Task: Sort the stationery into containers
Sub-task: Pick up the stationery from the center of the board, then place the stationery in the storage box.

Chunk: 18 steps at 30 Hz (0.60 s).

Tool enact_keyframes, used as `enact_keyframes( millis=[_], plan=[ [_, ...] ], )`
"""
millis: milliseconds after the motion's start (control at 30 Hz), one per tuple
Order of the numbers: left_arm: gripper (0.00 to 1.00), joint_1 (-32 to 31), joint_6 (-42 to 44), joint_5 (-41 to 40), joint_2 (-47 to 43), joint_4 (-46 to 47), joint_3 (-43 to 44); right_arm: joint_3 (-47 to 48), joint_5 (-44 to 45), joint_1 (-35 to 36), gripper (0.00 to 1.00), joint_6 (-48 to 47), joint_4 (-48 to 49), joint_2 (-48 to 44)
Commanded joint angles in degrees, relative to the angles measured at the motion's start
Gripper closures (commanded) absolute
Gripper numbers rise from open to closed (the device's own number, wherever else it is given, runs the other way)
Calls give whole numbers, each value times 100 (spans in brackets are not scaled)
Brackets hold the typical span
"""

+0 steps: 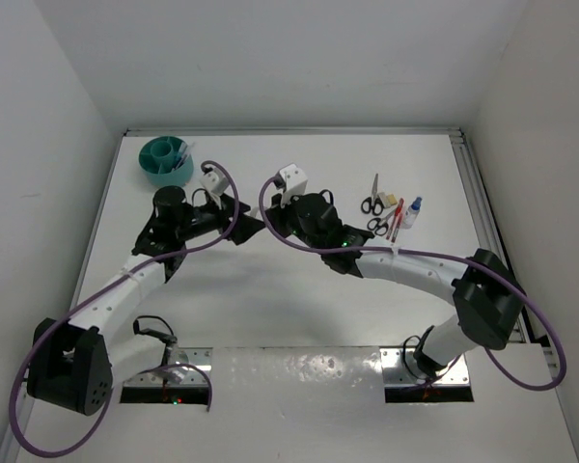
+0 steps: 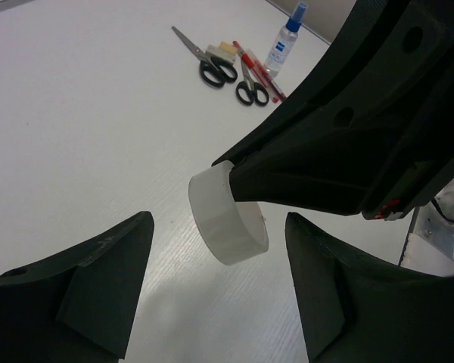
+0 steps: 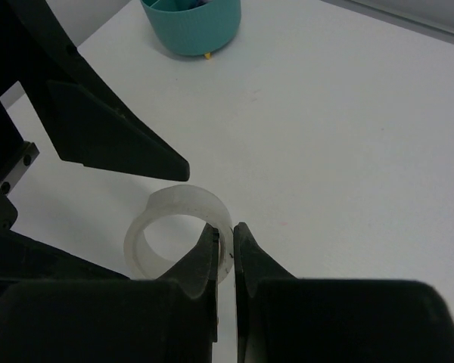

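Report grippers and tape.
Right gripper shut on tape ring. Left gripper open, fingers flanking ring. Nothing seen blocking organiser.

Overhead camera, far off, looks steeply down on the whole white table [image 1: 270,289]. Left wrist camera sits close beside the tape ring [image 2: 227,219], facing past it toward the scissors [image 2: 204,57]. Right wrist camera looks down from just above the ring, the teal organiser [image 3: 191,23] beyond it — both wrist views share the ring.
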Motion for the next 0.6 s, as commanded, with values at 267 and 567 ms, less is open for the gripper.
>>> enact_keyframes(
  millis=[267, 567],
  plan=[
    [68, -259, -98, -359, 23, 383, 102, 117, 7, 125, 100, -226, 502, -148],
    [100, -251, -18, -605, -38, 200, 102, 11, -125, 143, 100, -252, 644, -174]
  ],
)
